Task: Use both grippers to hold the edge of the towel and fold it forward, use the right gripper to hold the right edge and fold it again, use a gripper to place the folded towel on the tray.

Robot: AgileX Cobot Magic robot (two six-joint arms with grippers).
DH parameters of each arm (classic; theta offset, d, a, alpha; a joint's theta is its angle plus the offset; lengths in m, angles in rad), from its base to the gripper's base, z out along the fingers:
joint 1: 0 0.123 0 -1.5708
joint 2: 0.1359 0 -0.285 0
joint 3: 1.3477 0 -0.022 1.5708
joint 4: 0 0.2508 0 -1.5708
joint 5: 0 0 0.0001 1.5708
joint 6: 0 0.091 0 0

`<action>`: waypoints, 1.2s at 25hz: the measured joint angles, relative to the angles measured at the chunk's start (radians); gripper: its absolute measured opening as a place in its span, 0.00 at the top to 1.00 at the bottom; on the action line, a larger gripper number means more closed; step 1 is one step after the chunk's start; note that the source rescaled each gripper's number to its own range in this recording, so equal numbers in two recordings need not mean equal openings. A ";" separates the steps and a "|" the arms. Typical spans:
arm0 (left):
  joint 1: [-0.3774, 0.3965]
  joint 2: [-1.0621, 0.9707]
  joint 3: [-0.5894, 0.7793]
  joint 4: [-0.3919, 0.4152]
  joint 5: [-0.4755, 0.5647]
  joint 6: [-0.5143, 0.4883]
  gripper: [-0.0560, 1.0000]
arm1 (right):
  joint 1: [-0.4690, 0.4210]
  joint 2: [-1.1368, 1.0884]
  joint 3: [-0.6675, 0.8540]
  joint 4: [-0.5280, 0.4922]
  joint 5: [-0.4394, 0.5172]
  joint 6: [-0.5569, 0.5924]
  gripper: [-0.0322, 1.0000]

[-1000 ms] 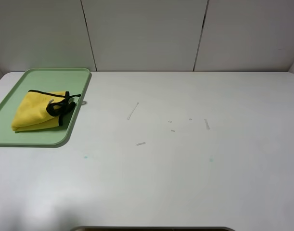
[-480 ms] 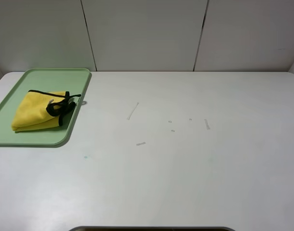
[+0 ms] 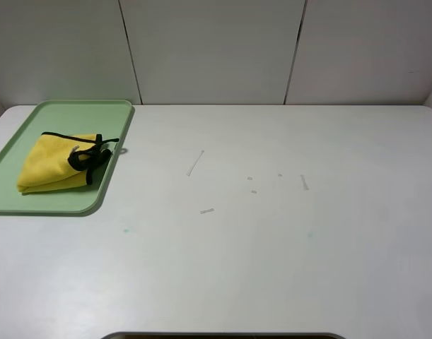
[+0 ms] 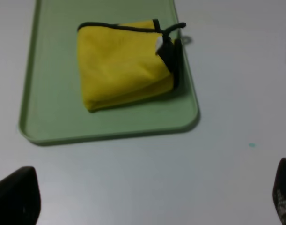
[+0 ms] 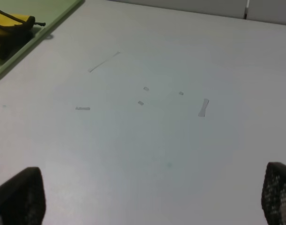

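Folded towel (image 3: 56, 164) lying on the tray (image 3: 32, 201). Left gripper (image 4: 147, 206) hovering near the tray, jaws spread wide, empty. Right gripper (image 5: 152, 197) well apart from the tray, likewise spread. Both unseen from the exterior high view.

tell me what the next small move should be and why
Probably none beyond keeping both arms parked: the folded towel already lies inside the tray, and both the left end effector and right end effector are open, empty and clear of it.
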 joint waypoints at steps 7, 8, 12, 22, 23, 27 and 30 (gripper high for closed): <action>0.135 -0.121 0.000 -0.062 -0.003 0.073 0.00 | 0.000 0.000 0.000 0.000 0.000 0.000 0.00; 0.141 -0.134 0.000 -0.086 -0.004 0.098 0.00 | 0.000 0.000 0.000 0.000 0.000 0.000 0.00; 0.142 -0.137 -0.001 -0.144 0.005 0.154 0.00 | 0.000 0.000 0.000 0.000 0.000 0.000 0.00; 0.142 -0.138 0.019 -0.200 0.126 0.175 0.00 | 0.000 0.000 0.000 0.003 0.000 0.000 0.00; 0.142 -0.138 0.019 -0.204 0.127 0.175 0.00 | 0.000 0.000 0.000 0.004 0.000 0.000 0.00; 0.142 -0.139 0.019 -0.206 0.129 0.175 0.00 | 0.000 0.000 0.000 0.004 0.000 0.000 0.00; 0.142 -0.139 0.019 -0.206 0.130 0.175 0.00 | 0.000 0.000 0.000 0.004 0.000 0.000 0.00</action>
